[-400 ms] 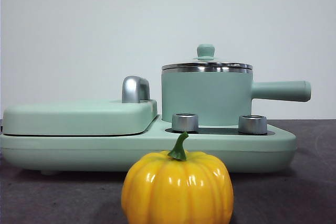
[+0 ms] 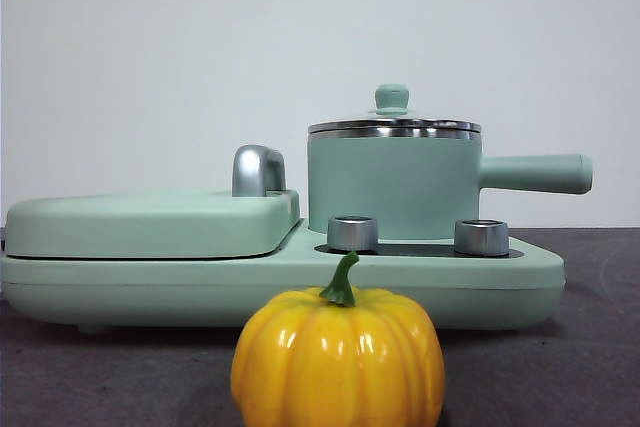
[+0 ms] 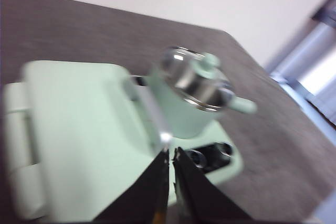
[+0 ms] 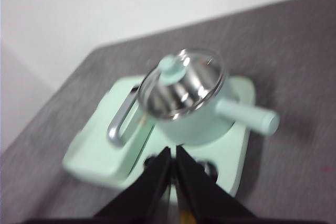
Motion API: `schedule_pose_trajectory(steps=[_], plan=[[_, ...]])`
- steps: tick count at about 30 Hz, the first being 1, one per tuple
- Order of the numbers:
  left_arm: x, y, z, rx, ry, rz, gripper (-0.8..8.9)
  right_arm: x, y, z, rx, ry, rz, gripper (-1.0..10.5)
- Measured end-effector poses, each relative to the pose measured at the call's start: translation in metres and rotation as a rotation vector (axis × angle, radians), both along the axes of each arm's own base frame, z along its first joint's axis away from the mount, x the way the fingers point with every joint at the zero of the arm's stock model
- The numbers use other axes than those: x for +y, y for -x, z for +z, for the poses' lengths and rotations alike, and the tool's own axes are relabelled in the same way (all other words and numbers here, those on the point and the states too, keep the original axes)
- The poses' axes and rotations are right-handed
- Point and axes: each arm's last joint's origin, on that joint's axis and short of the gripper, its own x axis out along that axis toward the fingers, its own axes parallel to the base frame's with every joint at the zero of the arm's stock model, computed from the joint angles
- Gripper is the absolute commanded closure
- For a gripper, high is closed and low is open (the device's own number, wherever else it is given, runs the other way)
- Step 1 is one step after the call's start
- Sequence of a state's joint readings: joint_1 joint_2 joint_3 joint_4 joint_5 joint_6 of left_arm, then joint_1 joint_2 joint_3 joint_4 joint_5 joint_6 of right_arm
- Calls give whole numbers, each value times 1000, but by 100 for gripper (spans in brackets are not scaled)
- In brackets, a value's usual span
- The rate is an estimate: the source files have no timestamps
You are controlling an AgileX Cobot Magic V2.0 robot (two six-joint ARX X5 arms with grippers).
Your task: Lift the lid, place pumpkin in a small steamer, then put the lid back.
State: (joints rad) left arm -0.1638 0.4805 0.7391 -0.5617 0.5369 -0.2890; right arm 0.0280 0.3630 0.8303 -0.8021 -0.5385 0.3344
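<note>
Front view, glossy orange pumpkin [image 2: 338,362], lid [image 2: 393,125] on small steamer [image 2: 393,187], left claw [image 3: 171,155] and right claw [image 4: 174,153] closed

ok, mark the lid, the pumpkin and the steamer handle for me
lid [image 2: 392,97]: front view, on its mint knob.
pumpkin [image 2: 338,357]: front view, on the front of its yellow body.
steamer handle [image 2: 535,173]: front view, on the middle of the straight handle.

I'm scanning all three views and I'm finding no readable text, labels, brands or numbers on anything.
</note>
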Motion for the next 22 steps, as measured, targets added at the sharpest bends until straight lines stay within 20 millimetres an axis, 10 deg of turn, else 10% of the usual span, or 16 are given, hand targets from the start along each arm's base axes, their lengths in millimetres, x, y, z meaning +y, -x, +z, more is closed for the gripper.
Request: schedule_pose_trajectory(steps=[10,15,22], plan=[[-7,0,11,-20,5,-149,686,2,5,15,-9,89,110,931],[-8,-2,12,-26,3,-157,375,2,6,13,6,96,114,655],[-15,-16,8,14,-13,-187,340,2,6,13,6,94,116,510]])
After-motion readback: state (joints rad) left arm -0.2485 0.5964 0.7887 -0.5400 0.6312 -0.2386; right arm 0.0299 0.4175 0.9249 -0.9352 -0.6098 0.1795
